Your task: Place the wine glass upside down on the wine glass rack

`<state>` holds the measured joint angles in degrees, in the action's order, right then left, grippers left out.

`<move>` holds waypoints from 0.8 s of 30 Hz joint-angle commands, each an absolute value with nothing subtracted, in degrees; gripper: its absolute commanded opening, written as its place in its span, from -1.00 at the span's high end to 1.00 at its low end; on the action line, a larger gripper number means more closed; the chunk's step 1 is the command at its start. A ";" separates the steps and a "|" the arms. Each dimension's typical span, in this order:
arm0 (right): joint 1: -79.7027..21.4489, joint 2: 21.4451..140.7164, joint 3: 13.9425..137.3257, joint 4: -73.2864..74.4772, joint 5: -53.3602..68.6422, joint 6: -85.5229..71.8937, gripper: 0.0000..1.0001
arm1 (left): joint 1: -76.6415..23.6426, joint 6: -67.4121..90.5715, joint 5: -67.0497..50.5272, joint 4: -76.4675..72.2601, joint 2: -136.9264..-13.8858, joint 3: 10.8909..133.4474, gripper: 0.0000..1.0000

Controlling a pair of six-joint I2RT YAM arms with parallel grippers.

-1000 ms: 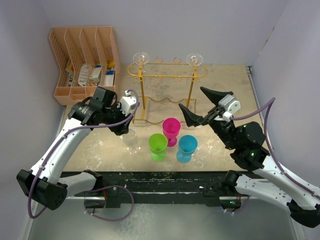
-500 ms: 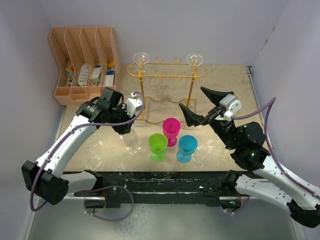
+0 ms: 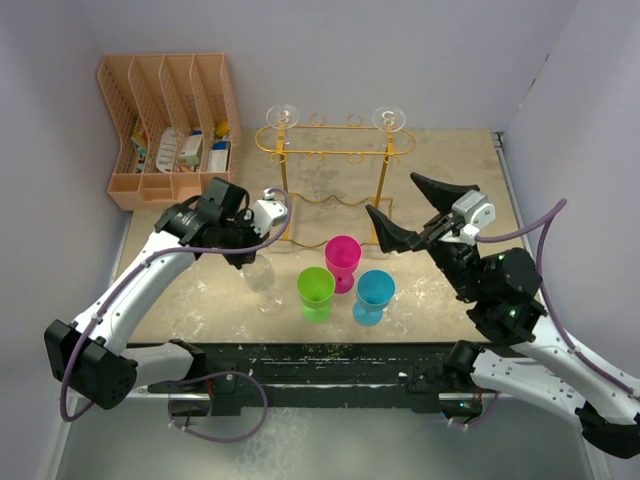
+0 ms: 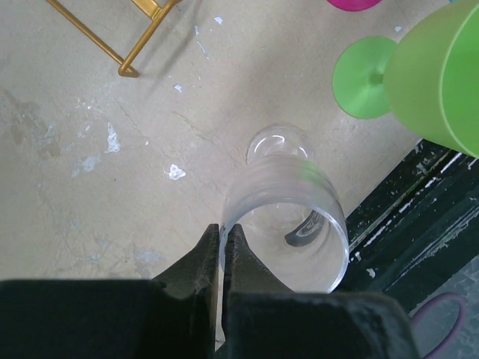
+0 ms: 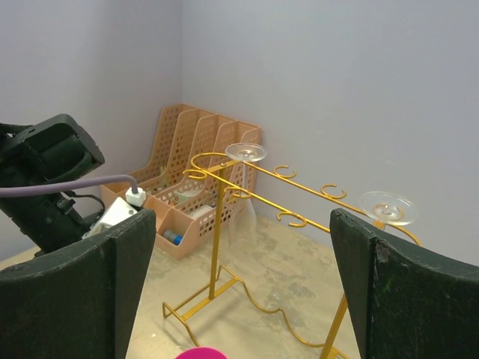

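Observation:
A clear wine glass (image 3: 262,282) stands on the table left of the green goblet, leaning slightly. My left gripper (image 3: 254,258) is shut on its rim, one finger inside and one outside. In the left wrist view the fingertips (image 4: 223,229) pinch the glass wall (image 4: 329,224), and the glass's foot (image 4: 275,142) shows below. The gold wire wine glass rack (image 3: 335,150) stands at the back, also in the right wrist view (image 5: 299,187). My right gripper (image 3: 412,212) is open and empty, in the air right of the rack's base, its jaws (image 5: 243,217) wide apart facing the rack.
Two clear glasses hang upside down at the rack's ends (image 3: 282,115) (image 3: 389,118). Pink (image 3: 342,255), green (image 3: 316,290) and blue (image 3: 374,293) goblets stand in front of the rack. A peach slotted organiser (image 3: 170,120) sits at the back left.
My left arm has lowered slightly and shut its gripper on the clear glass, and the glass now leans a little. My right gripper has shifted slightly to the right.

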<state>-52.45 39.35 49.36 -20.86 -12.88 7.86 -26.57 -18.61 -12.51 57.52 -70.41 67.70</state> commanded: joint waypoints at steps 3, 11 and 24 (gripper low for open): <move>-52.47 39.94 50.63 -22.06 -14.98 7.25 -0.99 | -28.04 -20.37 -13.78 63.29 -67.18 73.05 1.00; -52.42 37.92 48.53 -27.53 -26.56 6.50 -1.00 | -29.09 -29.02 -10.28 75.41 -59.82 87.33 1.00; -52.39 42.08 53.08 -26.56 -26.91 -6.03 -0.99 | -28.02 -37.12 -8.63 67.77 -53.57 119.51 1.00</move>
